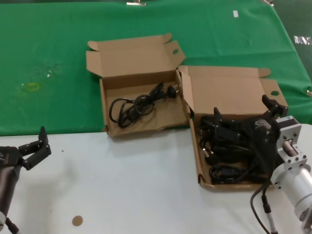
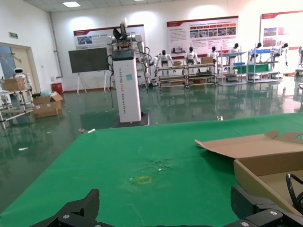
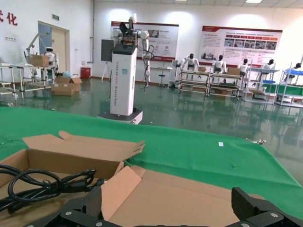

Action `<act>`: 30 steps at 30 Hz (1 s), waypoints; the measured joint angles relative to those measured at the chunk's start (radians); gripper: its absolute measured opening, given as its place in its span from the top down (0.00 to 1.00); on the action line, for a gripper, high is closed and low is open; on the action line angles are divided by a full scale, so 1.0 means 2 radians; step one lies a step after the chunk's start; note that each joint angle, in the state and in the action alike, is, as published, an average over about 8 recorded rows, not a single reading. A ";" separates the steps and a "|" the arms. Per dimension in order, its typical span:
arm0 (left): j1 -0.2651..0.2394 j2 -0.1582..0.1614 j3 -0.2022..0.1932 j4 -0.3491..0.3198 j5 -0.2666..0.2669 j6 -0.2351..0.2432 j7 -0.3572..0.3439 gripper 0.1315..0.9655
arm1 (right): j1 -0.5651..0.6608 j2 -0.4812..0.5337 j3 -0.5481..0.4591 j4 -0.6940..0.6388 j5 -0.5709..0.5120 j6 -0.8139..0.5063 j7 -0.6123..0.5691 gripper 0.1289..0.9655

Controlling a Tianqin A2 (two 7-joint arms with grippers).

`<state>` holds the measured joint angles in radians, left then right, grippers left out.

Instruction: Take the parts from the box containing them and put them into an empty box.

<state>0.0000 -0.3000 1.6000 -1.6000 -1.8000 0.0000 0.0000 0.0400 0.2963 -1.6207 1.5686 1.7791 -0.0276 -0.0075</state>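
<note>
My right gripper [image 1: 242, 118] sits low over the box containing them [image 1: 226, 92], fingers spread wide, gripping nothing I can see. The parts [image 1: 226, 153] lie piled inside that box beneath it. Left of that box, touching it, the empty box [image 1: 141, 119] already holds one cord [image 1: 136, 104]. My left gripper [image 1: 35, 146] hangs open, well left of both.

White table [image 1: 126, 185], green cloth [image 1: 48, 58], two open boxes [image 1: 141, 97].
</note>
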 joint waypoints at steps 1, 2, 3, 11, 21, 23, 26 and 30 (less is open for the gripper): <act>0.000 0.000 0.000 0.000 0.000 0.000 0.000 0.00 | 0.000 0.000 0.000 0.000 0.000 0.000 0.000 0.00; 0.000 0.000 0.000 0.000 0.000 0.000 0.000 0.00 | 0.000 0.000 0.000 0.000 0.000 0.000 0.000 0.00; 0.000 0.000 0.000 0.000 0.000 0.000 0.000 0.00 | 0.000 0.000 0.000 0.000 0.000 0.000 0.000 0.00; 0.000 0.000 0.000 0.000 0.000 0.000 0.000 0.00 | 0.000 0.000 0.000 0.000 0.000 0.000 0.000 0.00; 0.000 0.000 0.000 0.000 0.000 0.000 0.000 0.00 | 0.000 0.000 0.000 0.000 0.000 0.000 0.000 0.00; 0.000 0.000 0.000 0.000 0.000 0.000 0.000 0.00 | 0.000 0.000 0.000 0.000 0.000 0.000 0.000 0.00; 0.000 0.000 0.000 0.000 0.000 0.000 0.000 0.00 | 0.000 0.000 0.000 0.000 0.000 0.000 0.000 0.00; 0.000 0.000 0.000 0.000 0.000 0.000 0.000 0.00 | 0.000 0.000 0.000 0.000 0.000 0.000 0.000 0.00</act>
<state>0.0000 -0.3000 1.6000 -1.6000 -1.8000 0.0000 0.0000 0.0400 0.2963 -1.6207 1.5686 1.7791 -0.0276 -0.0075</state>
